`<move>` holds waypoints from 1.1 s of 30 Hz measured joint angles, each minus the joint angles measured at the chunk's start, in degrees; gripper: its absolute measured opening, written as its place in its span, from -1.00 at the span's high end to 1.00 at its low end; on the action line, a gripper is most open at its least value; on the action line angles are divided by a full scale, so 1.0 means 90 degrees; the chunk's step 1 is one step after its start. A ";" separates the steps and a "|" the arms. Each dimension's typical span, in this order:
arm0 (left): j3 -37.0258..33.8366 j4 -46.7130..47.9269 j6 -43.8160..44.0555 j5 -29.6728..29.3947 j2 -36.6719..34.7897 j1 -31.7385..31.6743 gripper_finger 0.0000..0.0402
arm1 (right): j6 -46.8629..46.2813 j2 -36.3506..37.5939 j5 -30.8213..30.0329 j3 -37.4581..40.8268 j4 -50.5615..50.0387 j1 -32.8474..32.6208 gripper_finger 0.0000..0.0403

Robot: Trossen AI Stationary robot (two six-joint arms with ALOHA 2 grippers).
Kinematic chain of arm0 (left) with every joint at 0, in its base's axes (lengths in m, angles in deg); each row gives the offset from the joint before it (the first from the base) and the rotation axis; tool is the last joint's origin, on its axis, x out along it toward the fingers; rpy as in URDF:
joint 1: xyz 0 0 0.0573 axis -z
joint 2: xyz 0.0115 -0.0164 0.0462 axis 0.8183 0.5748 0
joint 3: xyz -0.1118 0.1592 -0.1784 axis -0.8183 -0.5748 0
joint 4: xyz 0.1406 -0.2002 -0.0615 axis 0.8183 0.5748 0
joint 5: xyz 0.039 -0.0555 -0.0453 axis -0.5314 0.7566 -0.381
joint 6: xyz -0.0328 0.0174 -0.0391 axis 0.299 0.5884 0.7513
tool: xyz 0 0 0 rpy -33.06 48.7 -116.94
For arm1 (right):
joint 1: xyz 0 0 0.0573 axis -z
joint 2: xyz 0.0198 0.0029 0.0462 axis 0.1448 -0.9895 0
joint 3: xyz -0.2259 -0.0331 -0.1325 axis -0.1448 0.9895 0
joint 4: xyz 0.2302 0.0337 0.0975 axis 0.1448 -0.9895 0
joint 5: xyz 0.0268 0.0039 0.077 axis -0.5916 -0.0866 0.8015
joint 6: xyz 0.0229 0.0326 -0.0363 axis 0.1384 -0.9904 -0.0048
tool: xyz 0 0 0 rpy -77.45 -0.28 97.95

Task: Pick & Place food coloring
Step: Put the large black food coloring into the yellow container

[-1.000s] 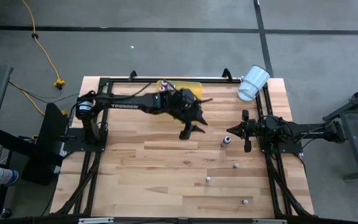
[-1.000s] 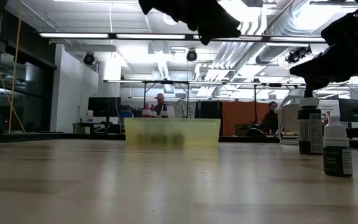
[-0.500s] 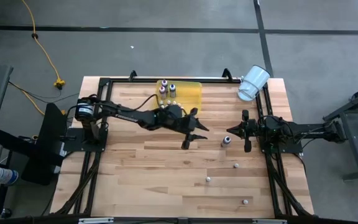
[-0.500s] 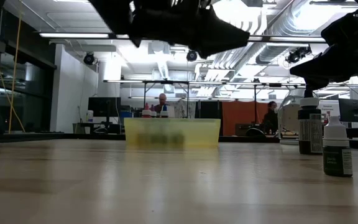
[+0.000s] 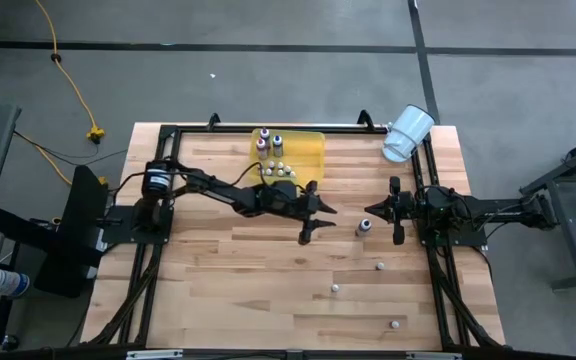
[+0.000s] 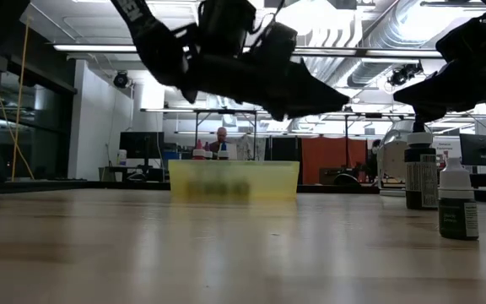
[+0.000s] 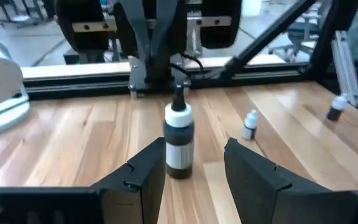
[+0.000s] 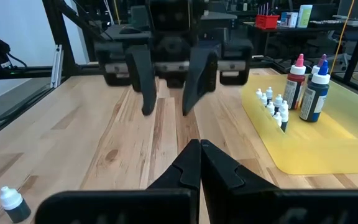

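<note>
Wooden tabletop (image 5: 268, 280). I see my left tool (image 5: 313, 222) parted, empty, hovering near a dark food coloring bottle (image 5: 364, 227) standing ahead of it. Right tool (image 5: 396, 210), shut, waits just beyond.

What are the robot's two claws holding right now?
Nothing. The left gripper is open and empty, aimed at a dark, white-capped food coloring bottle standing on the table. The right gripper is shut and empty.

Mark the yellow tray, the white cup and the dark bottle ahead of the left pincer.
yellow tray (image 5: 308, 150), high view, bare right part of its floor.
white cup (image 5: 408, 132), high view, its side wall.
dark bottle (image 7: 179, 147), left wrist view, its label.
</note>
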 joint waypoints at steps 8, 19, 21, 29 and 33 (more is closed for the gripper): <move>0.0334 -0.0622 0.0091 -0.0281 0.0825 0.0175 0.23 | 0.0000 0.0000 -0.0002 0.0001 -0.0001 -0.0001 1.00; 0.1396 -0.0548 0.0402 -0.1601 0.1555 0.0161 0.21 | 0.0000 -0.0002 -0.0002 -0.0001 0.0000 0.0000 1.00; 0.1542 -0.0546 0.0520 -0.1611 0.1705 0.0154 0.15 | 0.0000 -0.0002 -0.0002 0.0001 0.0000 -0.0002 1.00; 0.1863 -0.0701 0.0536 -0.1533 0.2102 0.0164 -0.32 | 0.0000 -0.0002 0.0000 0.0000 0.0000 0.0000 1.00; 0.1884 -0.0773 0.0040 -0.0898 0.2092 0.0159 -0.46 | 0.0000 -0.0002 0.0000 -0.0001 0.0000 -0.0001 1.00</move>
